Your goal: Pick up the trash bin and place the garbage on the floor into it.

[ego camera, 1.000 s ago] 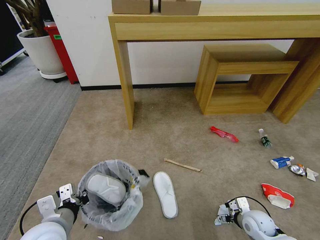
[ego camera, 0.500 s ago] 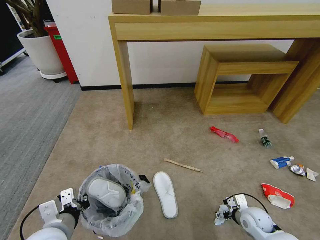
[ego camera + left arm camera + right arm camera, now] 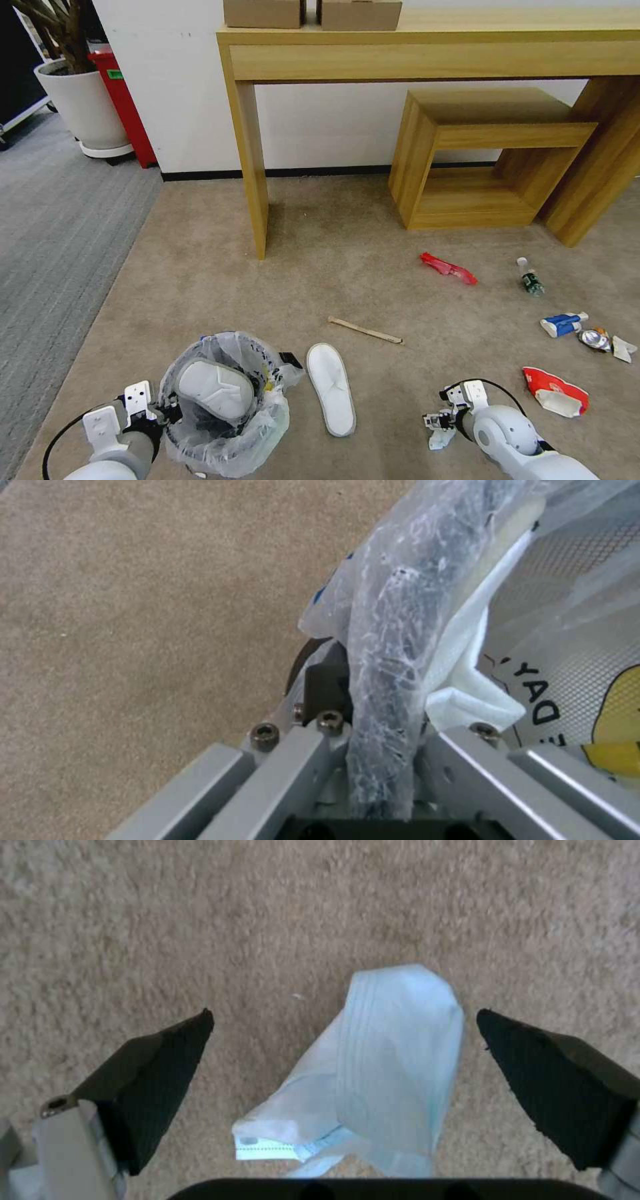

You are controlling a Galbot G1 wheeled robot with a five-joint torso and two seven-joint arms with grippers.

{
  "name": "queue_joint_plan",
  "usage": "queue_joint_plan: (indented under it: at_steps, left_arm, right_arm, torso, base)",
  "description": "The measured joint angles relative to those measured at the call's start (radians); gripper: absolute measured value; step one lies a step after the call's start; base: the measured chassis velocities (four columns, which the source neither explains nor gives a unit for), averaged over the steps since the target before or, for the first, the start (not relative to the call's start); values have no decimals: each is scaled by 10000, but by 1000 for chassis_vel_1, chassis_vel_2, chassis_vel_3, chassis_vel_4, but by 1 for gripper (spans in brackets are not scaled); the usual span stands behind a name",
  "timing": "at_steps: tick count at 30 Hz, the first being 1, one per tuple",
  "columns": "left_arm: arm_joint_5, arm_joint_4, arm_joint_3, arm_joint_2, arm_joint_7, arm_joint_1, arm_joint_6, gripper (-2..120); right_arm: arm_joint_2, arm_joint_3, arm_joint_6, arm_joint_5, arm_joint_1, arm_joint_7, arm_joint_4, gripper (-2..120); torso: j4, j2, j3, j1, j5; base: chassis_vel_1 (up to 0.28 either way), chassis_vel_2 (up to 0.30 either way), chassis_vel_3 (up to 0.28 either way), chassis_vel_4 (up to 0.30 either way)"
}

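The trash bin [image 3: 223,427], lined with a crinkled clear bag, is at the lower left with one white slipper [image 3: 215,390] inside. My left gripper [image 3: 163,419] is shut on its bagged rim [image 3: 390,670]. My right gripper [image 3: 343,1015] is open just above the carpet, with a folded pale-blue face mask [image 3: 380,1075] lying between its black pads [image 3: 157,1075]. More garbage lies on the floor: a second white slipper [image 3: 331,388], a wooden stick [image 3: 365,330], a red wrapper [image 3: 448,268], a small bottle [image 3: 531,278], a blue-white packet [image 3: 563,324], a crushed can [image 3: 593,339] and a red-white cup [image 3: 555,391].
A tall wooden table [image 3: 427,50] stands against the wall, with a low wooden bench [image 3: 490,153] under it. A potted plant [image 3: 83,100] and a red box [image 3: 123,107] stand at the far left. Grey carpet [image 3: 53,220] borders the beige floor.
My left gripper and the bin it holds have come slightly nearer to me. My right gripper has shifted a little left, over the face mask.
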Motion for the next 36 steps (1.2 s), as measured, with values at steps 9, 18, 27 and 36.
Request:
queue_joint_plan:
  at_steps: [9, 18, 27, 36]
  left_arm:
    - [-93, 80, 104, 56, -17, -118, -25, 0]
    - [-40, 178, 275, 77, -51, -177, -33, 0]
    - [32, 279, 390, 69, -51, -255, -33, 0]
    - [23, 384, 457, 110, -57, -372, -41, 0]
  right_arm:
    - [88, 65, 82, -128, -117, -20, -192, 100]
    - [218, 132, 222, -273, -256, -41, -317, 100]
    - [282, 1, 328, -247, -61, -309, -465, 82]
    - [340, -224, 573, -230, 148, -289, -569, 52]
  torso:
    - [0, 0, 0, 0, 0]
    - [0, 0, 0, 0, 0]
    - [0, 0, 0, 0, 0]
    - [-1, 1, -1, 0, -5]
  base:
    - [0, 0, 0, 0]
    - [0, 0, 0, 0]
    - [0, 0, 0, 0]
    - [0, 0, 0, 0]
